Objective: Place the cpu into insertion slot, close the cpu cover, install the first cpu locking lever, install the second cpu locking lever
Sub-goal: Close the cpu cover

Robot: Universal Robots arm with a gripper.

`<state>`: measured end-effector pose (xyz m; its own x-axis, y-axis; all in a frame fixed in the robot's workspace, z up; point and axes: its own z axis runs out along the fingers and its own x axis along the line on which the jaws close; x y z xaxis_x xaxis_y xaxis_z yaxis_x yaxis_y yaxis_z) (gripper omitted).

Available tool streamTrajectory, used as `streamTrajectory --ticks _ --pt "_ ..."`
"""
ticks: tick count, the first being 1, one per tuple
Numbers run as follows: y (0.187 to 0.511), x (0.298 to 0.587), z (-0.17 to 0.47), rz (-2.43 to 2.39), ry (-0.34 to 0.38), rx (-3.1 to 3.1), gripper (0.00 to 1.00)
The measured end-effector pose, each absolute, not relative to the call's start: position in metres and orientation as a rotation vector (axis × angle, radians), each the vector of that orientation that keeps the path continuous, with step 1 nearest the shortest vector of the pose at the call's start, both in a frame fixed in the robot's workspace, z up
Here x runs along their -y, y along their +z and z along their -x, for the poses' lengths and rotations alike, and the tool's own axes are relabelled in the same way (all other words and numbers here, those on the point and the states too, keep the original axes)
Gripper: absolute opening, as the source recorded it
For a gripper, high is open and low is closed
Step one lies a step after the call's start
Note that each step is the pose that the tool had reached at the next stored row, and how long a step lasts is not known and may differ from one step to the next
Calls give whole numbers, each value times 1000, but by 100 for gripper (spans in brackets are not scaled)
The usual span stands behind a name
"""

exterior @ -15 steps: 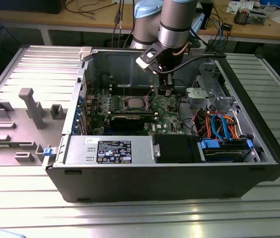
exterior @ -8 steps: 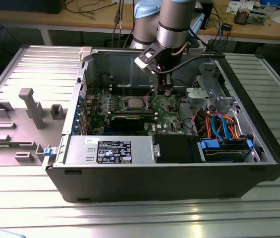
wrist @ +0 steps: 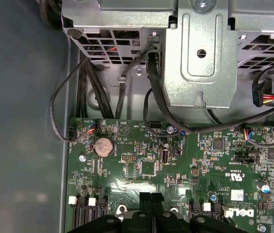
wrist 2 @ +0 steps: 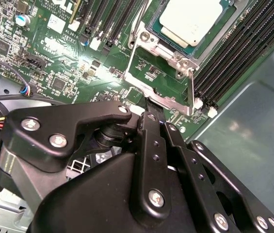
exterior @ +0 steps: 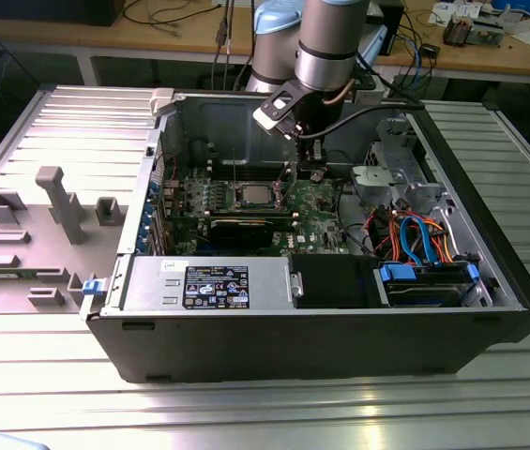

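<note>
From my console, the cpu (wrist 2: 190, 22) lies flat in the insertion slot (wrist 2: 152, 38), its dull silver-grey top facing up off the green circuit board (wrist 2: 69, 63). It is square with rounded corners, so it has no long axis, and its edges run in line with the black memory slots (wrist 2: 233, 53) just beside the insertion slot. The cpu cover (wrist 2: 168, 100), a thin shiny metal frame with a square window, is swung off the insertion slot and stands tilted on the side toward the gripper (wrist 2: 148, 104), with green board showing through the window. A thin wire lever (wrist 2: 192, 87) rises across the insertion slot from the frame. I read the matte black fingers as drawn together, with hardly a gap. Their tips sit against the cover's edge farthest from the insertion slot, but I cannot tell whether they pinch it. In the exterior view the arm reaches down into the open case just beside the insertion slot.
</note>
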<state>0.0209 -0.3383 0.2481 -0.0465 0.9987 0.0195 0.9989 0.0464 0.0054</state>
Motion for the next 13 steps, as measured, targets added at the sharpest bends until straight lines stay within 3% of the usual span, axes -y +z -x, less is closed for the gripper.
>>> streamTrajectory --ticks 13 --pt "248 338 -18 2162 -27 2265 11"
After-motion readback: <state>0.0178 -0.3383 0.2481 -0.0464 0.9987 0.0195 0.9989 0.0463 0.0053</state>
